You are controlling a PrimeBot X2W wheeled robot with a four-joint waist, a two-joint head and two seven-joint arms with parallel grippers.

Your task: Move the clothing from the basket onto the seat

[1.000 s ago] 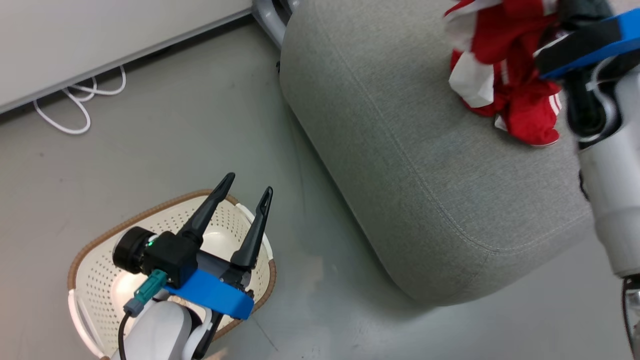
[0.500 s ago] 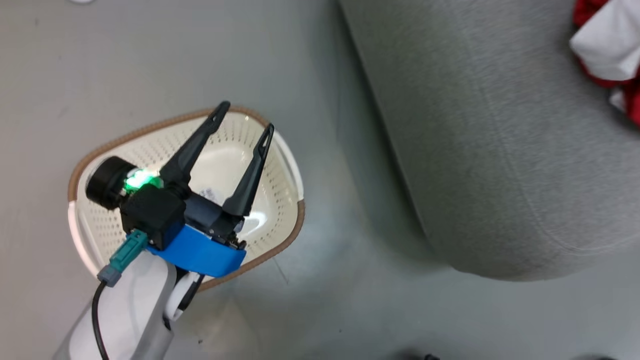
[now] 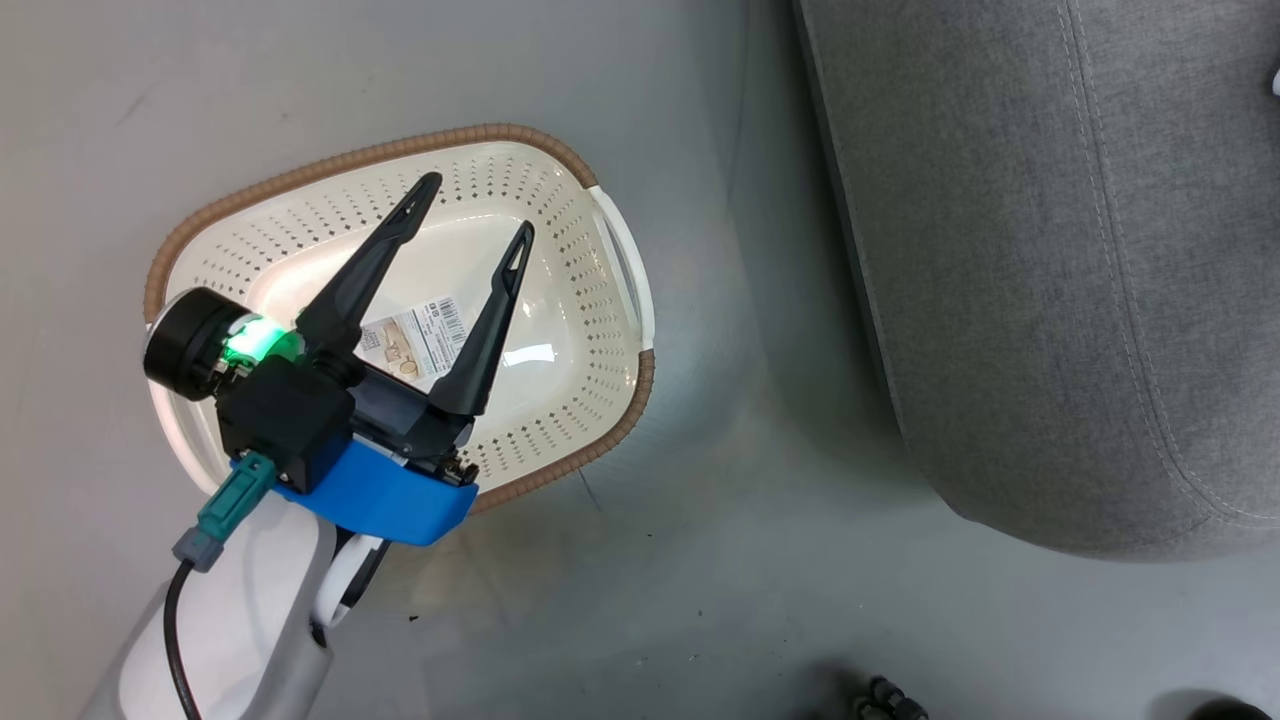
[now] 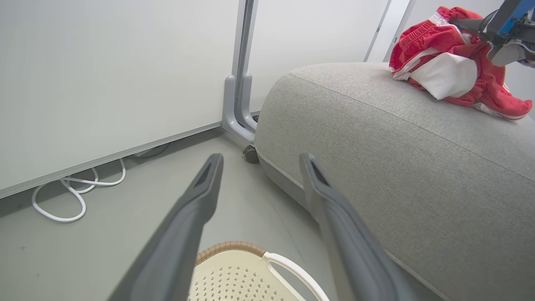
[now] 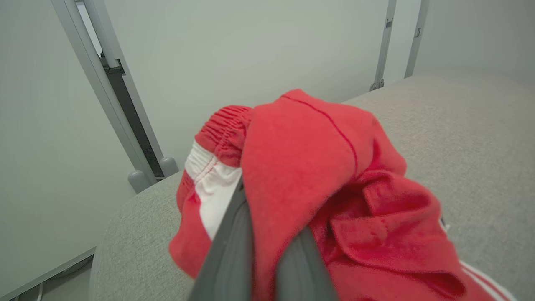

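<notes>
Red clothing [image 5: 301, 159] is clamped in the right end effector [image 5: 271, 221]; the left end effector [image 3: 478, 207] gapes empty over the basket [image 3: 350, 160].

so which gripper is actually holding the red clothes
The right gripper: it is shut on the red clothes over the seat. The left gripper is open, holding nothing, above the basket.

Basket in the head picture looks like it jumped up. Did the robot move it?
No. The head camera swung down toward it, so the whole picture shifted. The basket itself stayed put on the floor, empty. Nothing was grabbed or let go. The left gripper still hangs open over the basket, and the right gripper stays shut on the clothing on the seat.
</notes>
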